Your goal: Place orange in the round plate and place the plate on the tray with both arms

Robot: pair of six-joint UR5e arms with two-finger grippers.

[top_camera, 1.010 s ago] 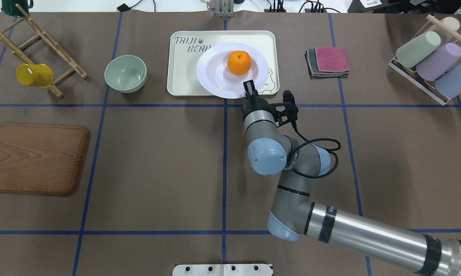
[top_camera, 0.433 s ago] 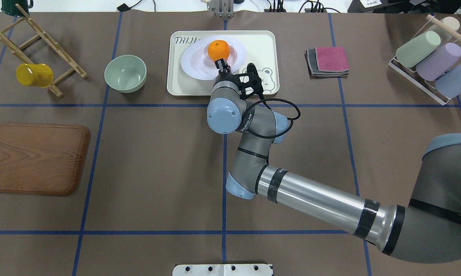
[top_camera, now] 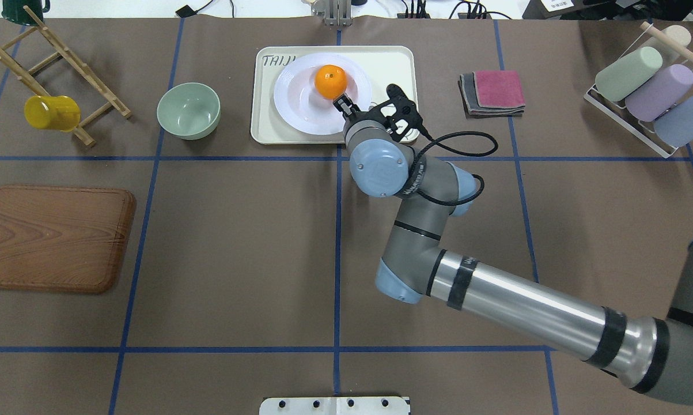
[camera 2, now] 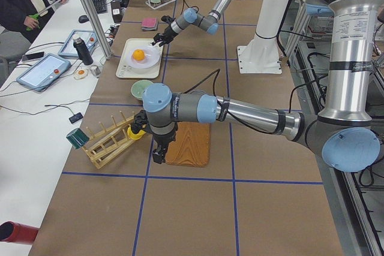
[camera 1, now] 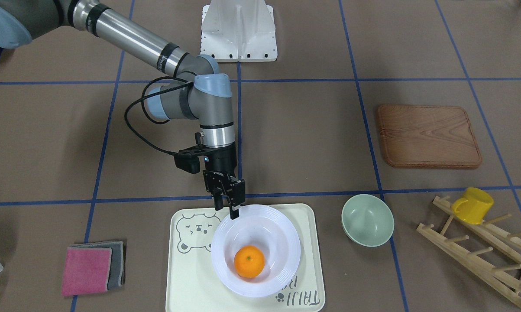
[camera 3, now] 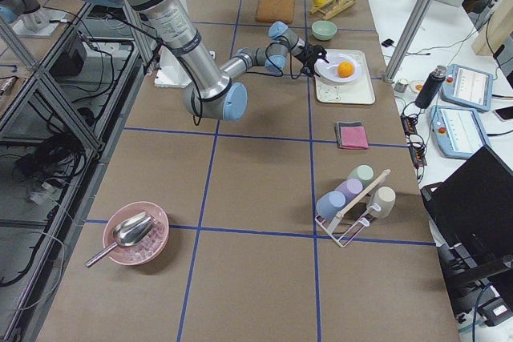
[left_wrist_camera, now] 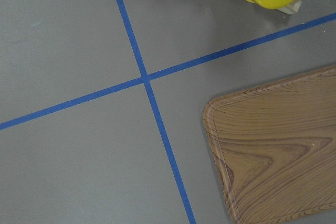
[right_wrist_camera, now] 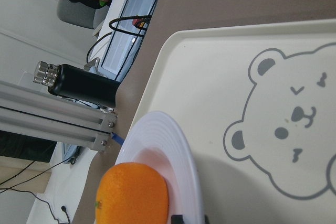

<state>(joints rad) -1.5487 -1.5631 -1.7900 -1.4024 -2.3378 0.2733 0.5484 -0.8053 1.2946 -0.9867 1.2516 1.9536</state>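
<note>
The round plate (top_camera: 300,108), orange (top_camera: 330,81) in its well, has slid from the tray's (top_camera: 395,68) lower-right edge to upper centre in the overhead view; the right gripper (top_camera: 344,105) is opening at its rim, letting go; whether the left gripper (camera 2: 158,155) is parted or closed, I cannot tell.

Green bowl (top_camera: 188,110), wooden board (top_camera: 52,237), yellow mug (top_camera: 51,113)

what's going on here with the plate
The right gripper is letting go of the rim of the plate. The plate holds the orange and is on the tray. The left gripper hangs far from them, by the wooden board.
</note>
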